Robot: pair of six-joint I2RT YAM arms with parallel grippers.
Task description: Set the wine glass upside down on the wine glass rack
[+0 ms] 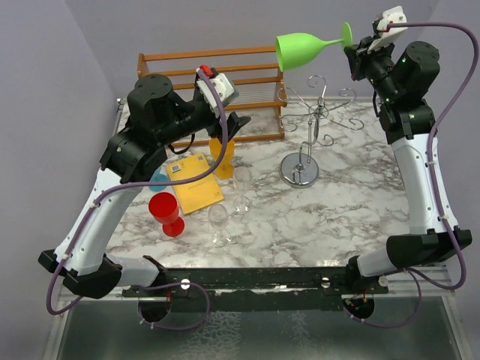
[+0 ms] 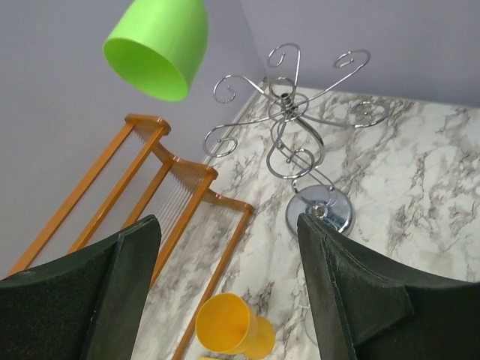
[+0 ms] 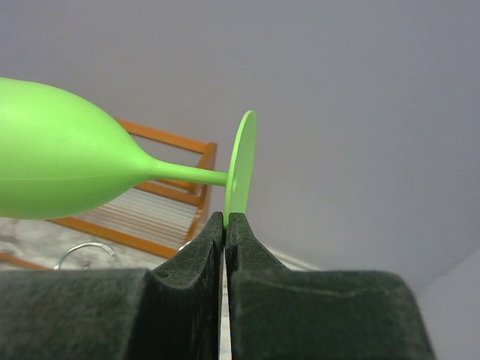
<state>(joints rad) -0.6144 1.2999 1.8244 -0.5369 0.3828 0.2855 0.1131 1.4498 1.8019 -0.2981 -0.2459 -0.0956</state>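
My right gripper [image 1: 355,46] is shut on the foot rim of a green wine glass [image 1: 304,47]. It holds the glass on its side, high above the table, bowl pointing left. In the right wrist view the glass [image 3: 60,169] lies sideways with its foot pinched between my fingertips [image 3: 226,219]. The silver wire wine glass rack [image 1: 311,120] stands below it on a round shiny base [image 1: 299,170], its curled arms empty. My left gripper [image 1: 234,120] is open and empty, raised left of the rack. Its view shows the rack [image 2: 289,127] and the green bowl [image 2: 156,46].
A brown wooden slatted rack [image 1: 214,82] stands at the back. A yellow cup [image 1: 222,156], a yellow card [image 1: 193,184], a red goblet [image 1: 166,213], a teal object [image 1: 157,178] and two clear glasses [image 1: 219,223] sit on the left of the marble table [image 1: 352,202].
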